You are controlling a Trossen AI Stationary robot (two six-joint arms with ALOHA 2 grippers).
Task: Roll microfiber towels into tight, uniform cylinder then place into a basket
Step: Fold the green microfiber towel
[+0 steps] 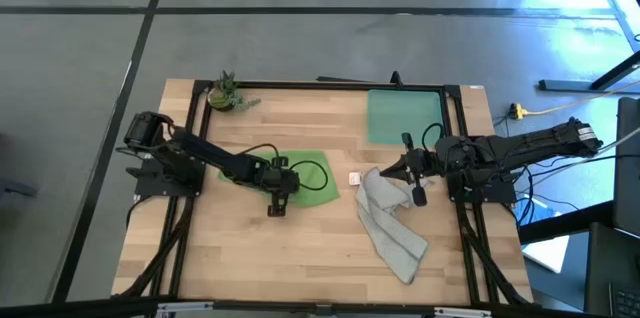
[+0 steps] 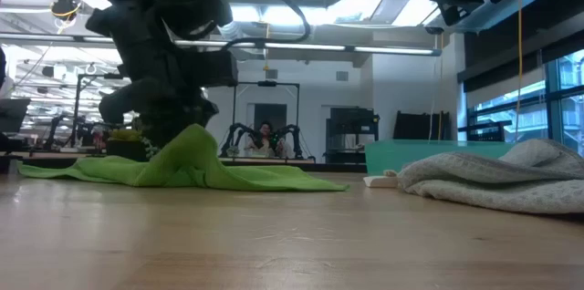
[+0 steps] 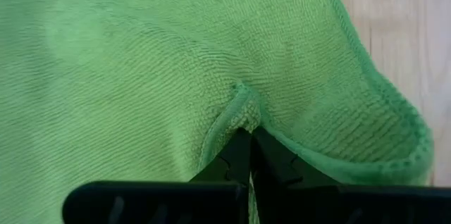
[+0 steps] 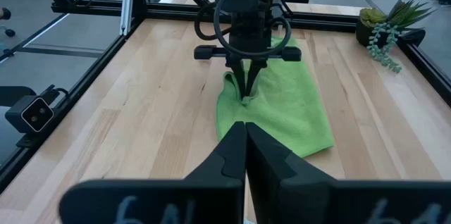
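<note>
- The job looks barely begun: neither towel is rolled, and the teal basket [image 1: 403, 116] at the far edge of the bench [image 1: 250, 248] has nothing in it.
- The left hand [image 1: 278, 201] is down on the green towel [image 1: 315, 180], its fingers closed on a pinch of the hem. From the left wrist view the cloth puckers right where the tips meet, and in the low view it rises in a little tent under the arm.
- That towel lies mostly flat near the middle of the bench, on the left arm's side, one edge lifted by the pinch.
- The grey towel [image 1: 388, 223] lies in a rumpled strip on the right arm's side, running from near the basket toward the near edge. It is not spread out at all.
- The right hand [image 1: 416, 186] sits above the upper end of the grey towel with its fingers pressed together and nothing between them, as its own wrist view shows.
- Left to do, I'd judge: roll both towels tight and set them in the basket.
- The bench is pale wood planks in a dark frame, with a small potted plant [image 1: 226, 92] at the far left corner and a little white tag [image 1: 354, 178] between the towels.
- Beyond is an open workshop with ceiling lights, windows and a person [image 2: 265, 140] seated far back.
</note>
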